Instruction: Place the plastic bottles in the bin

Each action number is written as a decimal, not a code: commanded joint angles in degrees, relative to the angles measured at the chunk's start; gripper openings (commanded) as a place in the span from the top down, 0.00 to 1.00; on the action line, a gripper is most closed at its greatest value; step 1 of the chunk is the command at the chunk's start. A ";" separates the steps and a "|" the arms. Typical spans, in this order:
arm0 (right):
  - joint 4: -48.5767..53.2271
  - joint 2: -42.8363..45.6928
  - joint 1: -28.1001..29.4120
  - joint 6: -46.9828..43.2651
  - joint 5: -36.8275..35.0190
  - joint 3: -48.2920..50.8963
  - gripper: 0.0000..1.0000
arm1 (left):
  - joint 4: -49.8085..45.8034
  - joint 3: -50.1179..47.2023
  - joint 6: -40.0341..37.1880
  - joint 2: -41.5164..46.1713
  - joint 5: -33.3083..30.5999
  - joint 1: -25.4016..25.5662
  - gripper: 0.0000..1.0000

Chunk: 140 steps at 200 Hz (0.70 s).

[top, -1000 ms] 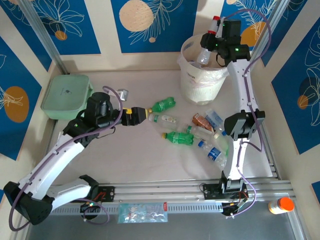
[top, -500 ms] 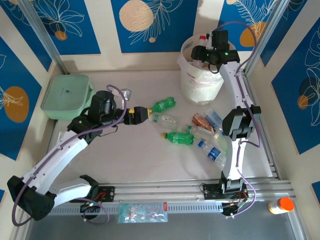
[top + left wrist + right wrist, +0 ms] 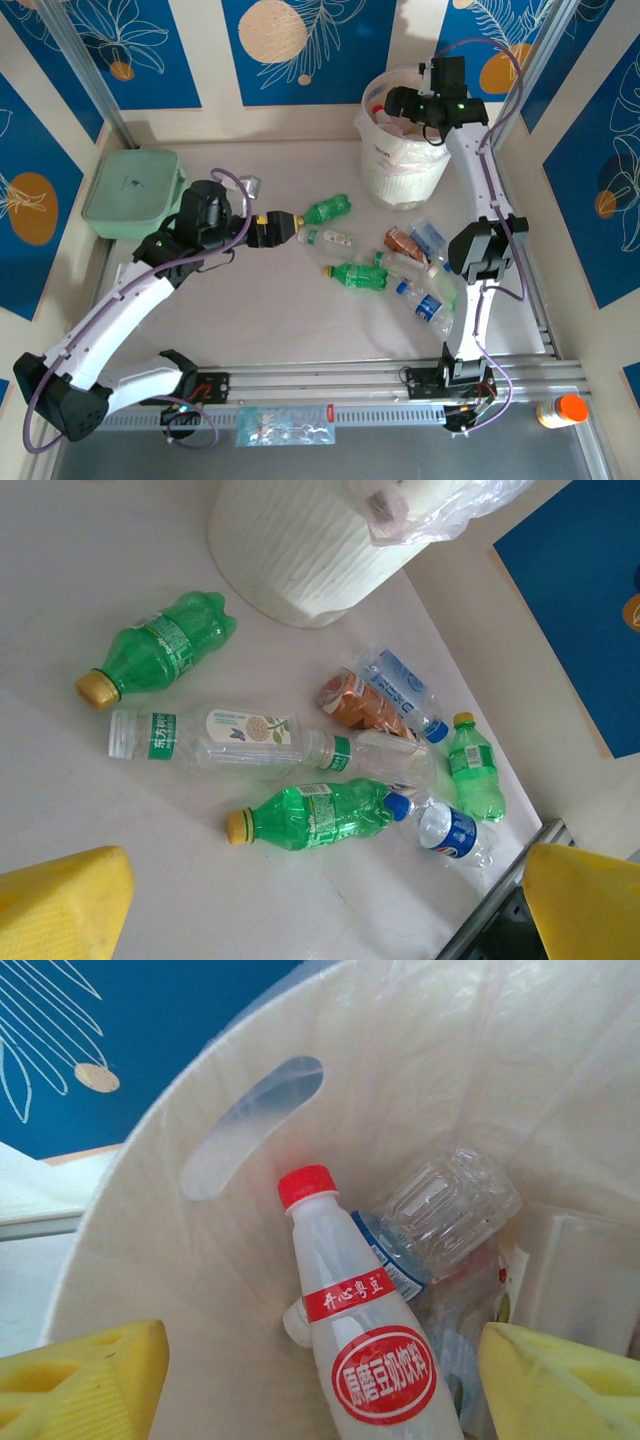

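The table (image 3: 270,300) is my working floor, and the bin (image 3: 400,165) stands at its far side, within the right arm's reach, which I take to be why that arm does the dropping. The right gripper (image 3: 398,100) hangs over the bin's mouth with its jaws parted. On its wrist camera the yellow pads (image 3: 85,1385) stand clear on either side of a white bottle with a red cap (image 3: 365,1360). That bottle leans against the liner inside the bin, so I judge it released, not gripped. A crushed clear bottle (image 3: 440,1210) lies touching it. The left gripper (image 3: 285,228) sits high over the table, jaws spread wide with nothing between them, aimed at the loose bottles, I think to line up a pick. Nearest its fingertips is a green bottle with a yellow cap (image 3: 328,209), on its side near the bin's foot. A clear white-capped one (image 3: 220,738), another green one (image 3: 320,815) and several smaller ones lie bunched further right. Some of them touch, which may make a clean grasp awkward.
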<state>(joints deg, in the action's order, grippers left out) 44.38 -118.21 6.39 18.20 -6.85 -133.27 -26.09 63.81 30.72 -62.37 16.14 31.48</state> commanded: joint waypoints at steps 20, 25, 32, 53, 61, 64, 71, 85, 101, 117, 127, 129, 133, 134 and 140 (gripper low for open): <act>2.38 10.93 4.16 -2.77 -0.39 2.11 0.22 | -1.80 1.24 -1.98 3.16 -2.27 -0.59 0.01; 2.33 12.37 5.10 -3.20 -0.88 3.50 0.22 | -2.03 1.16 -1.90 3.34 -2.69 -0.61 0.01; 2.10 14.35 6.64 -3.73 -1.97 6.09 0.23 | -2.21 0.99 -1.65 3.56 -3.15 -0.55 0.01; -1.32 22.74 12.44 -5.62 -4.61 17.38 0.23 | -3.43 0.23 0.34 4.24 -5.02 -0.57 0.01; -2.76 25.96 15.06 -6.70 -5.69 22.00 0.23 | -3.90 -0.15 1.45 4.60 -5.83 -0.64 0.01; -3.17 27.17 16.11 -7.18 -5.93 23.86 0.24 | -4.22 -0.32 2.00 4.70 -6.42 -0.64 0.01; -4.66 29.87 18.35 -7.89 -6.20 28.02 0.23 | -5.22 -0.44 3.53 4.84 -7.75 -0.63 0.01; -5.97 34.18 22.60 -7.99 -7.31 34.87 0.23 | -7.03 -0.85 5.45 4.91 -9.61 -0.64 0.01; -4.25 37.37 26.13 -7.40 -6.72 41.21 0.23 | -7.71 -2.18 6.88 5.55 -10.90 -0.68 0.01; -3.36 40.32 28.18 -7.25 -3.83 48.66 0.24 | -6.92 -3.96 7.71 6.56 -10.95 -0.64 0.01; -2.44 41.17 29.29 -7.38 -2.73 52.62 0.24 | -6.79 -4.67 8.14 7.06 -11.04 -0.64 0.01; -2.28 41.30 29.47 -7.38 -2.66 53.19 0.24 | -6.72 -4.84 8.24 7.19 -11.00 -0.66 0.01; -2.13 41.45 29.77 -7.26 -2.69 54.93 0.24 | -6.63 -5.11 8.36 7.35 -10.96 -0.68 0.01; -2.07 41.51 29.84 -7.23 -2.71 55.30 0.24 | -6.62 -5.15 8.42 7.44 -10.96 -0.66 0.01; -1.87 41.52 30.06 -6.88 -2.89 57.48 0.24 | -6.57 -5.47 8.70 7.67 -10.96 -0.63 0.01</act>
<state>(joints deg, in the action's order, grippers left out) 40.34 -77.93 35.14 11.75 -10.94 -82.83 -31.90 59.92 37.15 -56.45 6.74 31.42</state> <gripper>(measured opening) 0.757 0.994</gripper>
